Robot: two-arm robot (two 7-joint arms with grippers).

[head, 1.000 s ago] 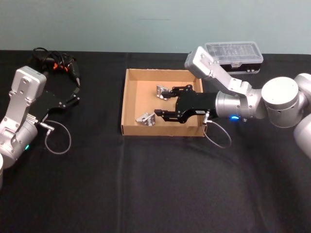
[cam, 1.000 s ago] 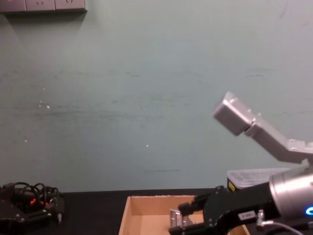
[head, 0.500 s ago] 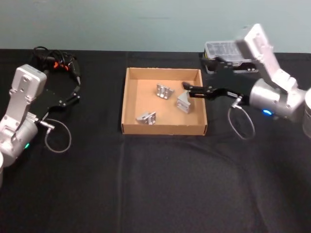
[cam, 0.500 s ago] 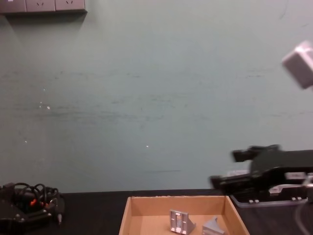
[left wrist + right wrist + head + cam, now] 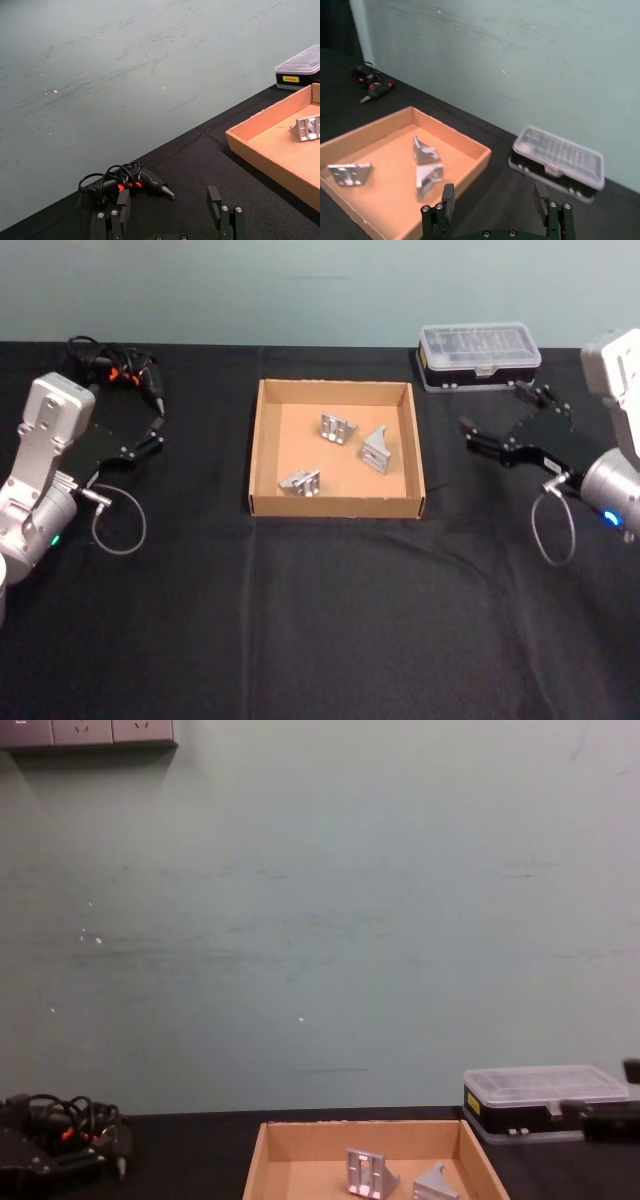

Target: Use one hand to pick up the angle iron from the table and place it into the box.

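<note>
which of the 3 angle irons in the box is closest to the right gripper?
The angle iron by the box's right wall. The other two lie farther left: one near the middle toward the back, one at the front left. The right gripper hangs open right of the box.

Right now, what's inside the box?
Three angle irons lie on the box floor: one far-centre, one toward the right wall, one near-left. None touch. Nothing covers the floor; both grippers are outside.
</note>
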